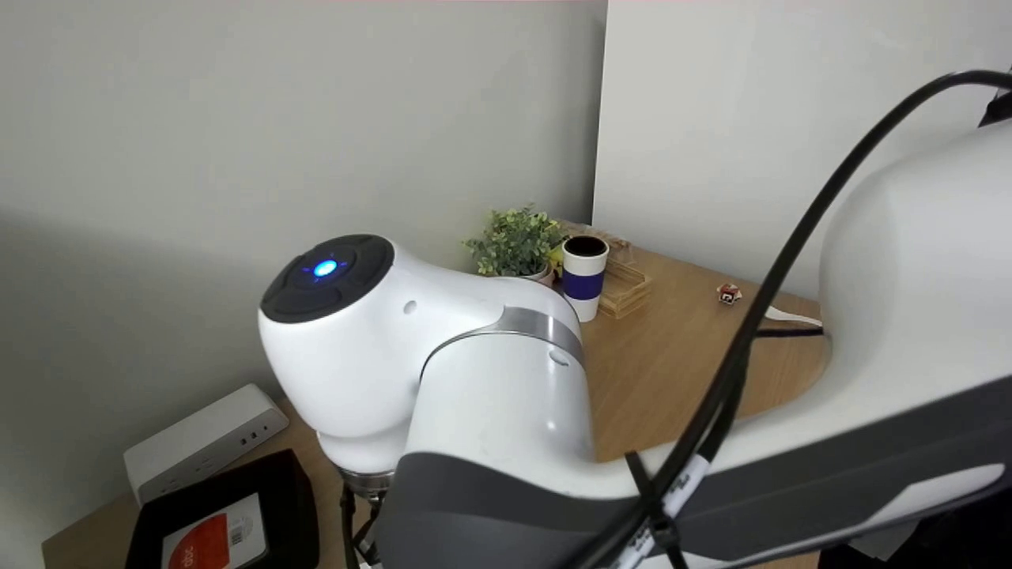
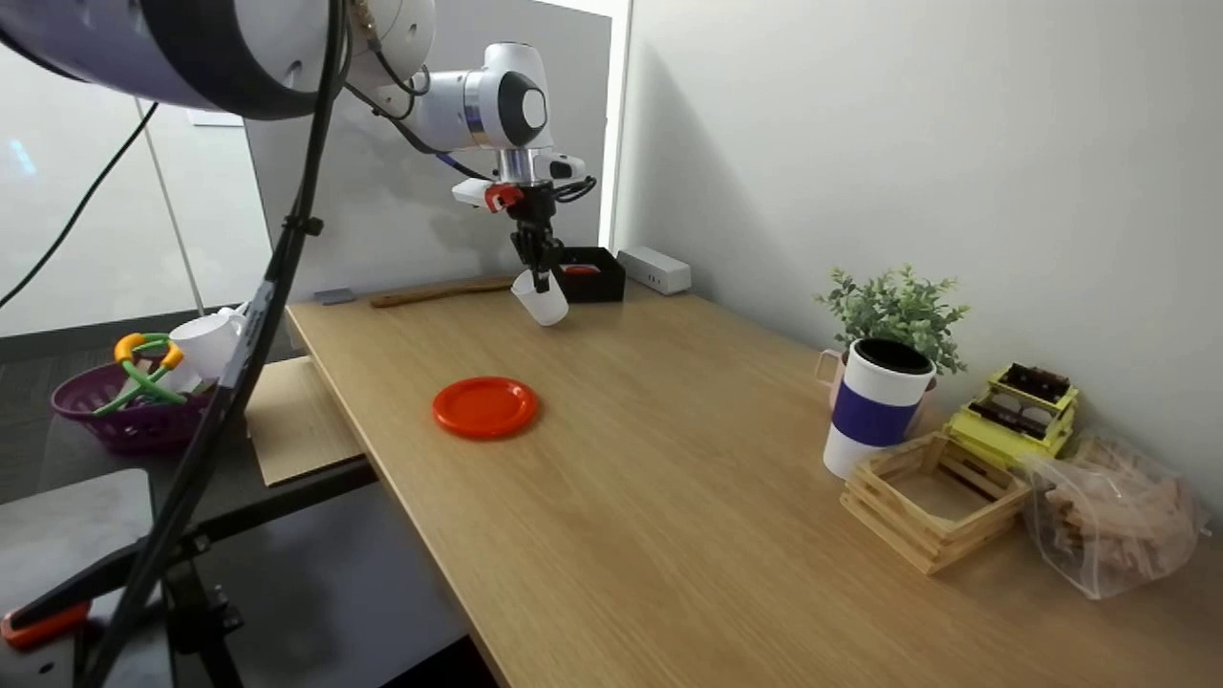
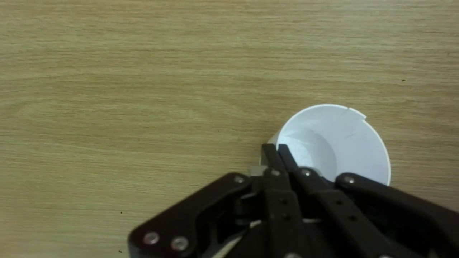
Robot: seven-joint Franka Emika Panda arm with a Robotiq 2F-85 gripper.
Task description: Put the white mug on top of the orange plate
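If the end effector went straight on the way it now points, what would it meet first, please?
The wood-grain tabletop, likely touched first by the tilted white mug gripped in the end effector; whether a gap remains is unclear.

Glossy orange plate [image 2: 485, 407]; smooth, plastic-looking white mug [image 3: 353, 150]; wood-grained tabletop [image 2: 659, 535]; matt wooden crate [image 2: 890, 524].

The tool [image 3: 275, 147] hangs pointing down, its two dark fingers [image 3: 281, 182] pinched nearly together. Directly above it sits the white wrist [image 2: 516, 91], a blue light [image 1: 325, 269] glowing in its dark cap [image 1: 348, 292]; the arm [image 2: 191, 48] stretches off to one side, higher than the tool.
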